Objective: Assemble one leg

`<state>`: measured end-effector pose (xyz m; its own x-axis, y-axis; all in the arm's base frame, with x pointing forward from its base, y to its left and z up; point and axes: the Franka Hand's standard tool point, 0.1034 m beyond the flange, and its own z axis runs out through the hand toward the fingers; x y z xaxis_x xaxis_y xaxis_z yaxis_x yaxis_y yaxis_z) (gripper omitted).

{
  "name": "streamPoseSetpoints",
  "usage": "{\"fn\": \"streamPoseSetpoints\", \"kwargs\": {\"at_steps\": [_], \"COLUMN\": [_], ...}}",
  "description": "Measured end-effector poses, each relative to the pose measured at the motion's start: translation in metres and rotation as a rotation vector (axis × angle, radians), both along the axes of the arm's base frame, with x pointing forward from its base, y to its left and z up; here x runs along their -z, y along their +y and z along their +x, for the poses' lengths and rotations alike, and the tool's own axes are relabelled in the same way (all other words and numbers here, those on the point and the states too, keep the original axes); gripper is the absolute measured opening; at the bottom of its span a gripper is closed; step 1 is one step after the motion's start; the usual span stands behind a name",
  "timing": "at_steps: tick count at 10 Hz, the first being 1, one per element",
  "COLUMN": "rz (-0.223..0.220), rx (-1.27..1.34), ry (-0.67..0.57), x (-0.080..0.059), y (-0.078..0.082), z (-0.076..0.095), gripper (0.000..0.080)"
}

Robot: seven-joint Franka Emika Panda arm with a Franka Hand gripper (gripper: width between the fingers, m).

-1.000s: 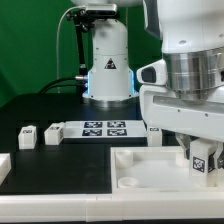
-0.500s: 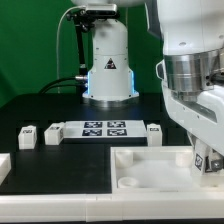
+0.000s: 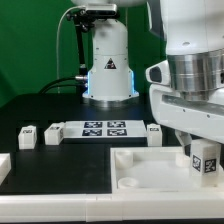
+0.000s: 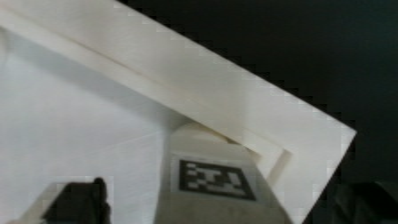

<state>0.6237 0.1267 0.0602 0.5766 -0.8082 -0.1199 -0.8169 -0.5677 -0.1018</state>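
Black table (image 3: 40, 112); leg (image 4: 217, 178) tag, between open pincers.

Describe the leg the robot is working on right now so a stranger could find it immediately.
Start at the large white panel at the front of the table, then go to its corner on the exterior view's right, under the gripper. The leg stands upright there, unlike the other tagged blocks, which sit on the black table beside the marker board.

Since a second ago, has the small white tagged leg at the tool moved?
Yes. The small white tagged leg swung toward the exterior view's right, then back, judged against the marker board.
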Motion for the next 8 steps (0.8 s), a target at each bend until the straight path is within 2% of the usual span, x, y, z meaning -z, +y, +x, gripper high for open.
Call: {"fn": "streamPoseSetpoints", "kwargs": {"at_steps": [4, 8], "rz": [-0.016, -0.053], "rx": [-0.422, -0.914], "ry": [-0.064, -0.124], "x": [0.0002, -0.0001], "y": [0.0000, -0.0036], "z": [-0.0003, 0.0017], "gripper": [0.0649, 0.0649]}}
